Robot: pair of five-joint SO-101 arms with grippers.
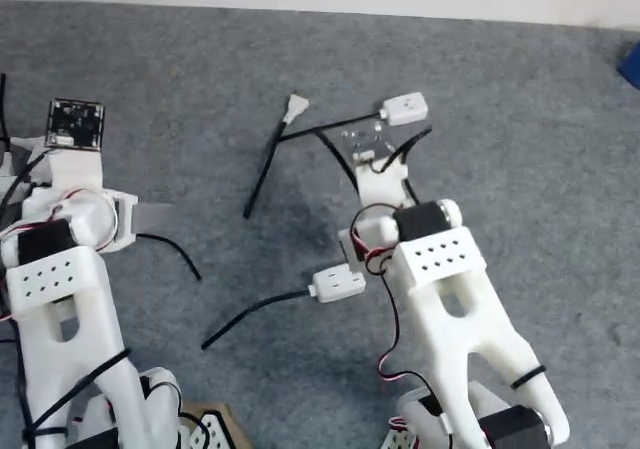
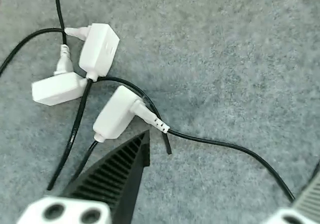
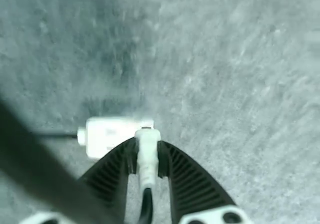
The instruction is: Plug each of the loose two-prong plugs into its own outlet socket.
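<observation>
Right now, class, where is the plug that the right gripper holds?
In the right wrist view, the plug sits clamped in the right gripper, its front end at the white outlet socket lying on the grey carpet.

Overhead view, close wrist views behind left tool (image 2: 225, 166), right tool (image 3: 146, 146)

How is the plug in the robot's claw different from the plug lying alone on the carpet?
The held plug is pinched in the right gripper; the loose plug lies on the grey carpet with no gripper on it. The held plug's tip is right at a white socket; the loose plug sits apart from any socket. Both are white with black cords.
</observation>
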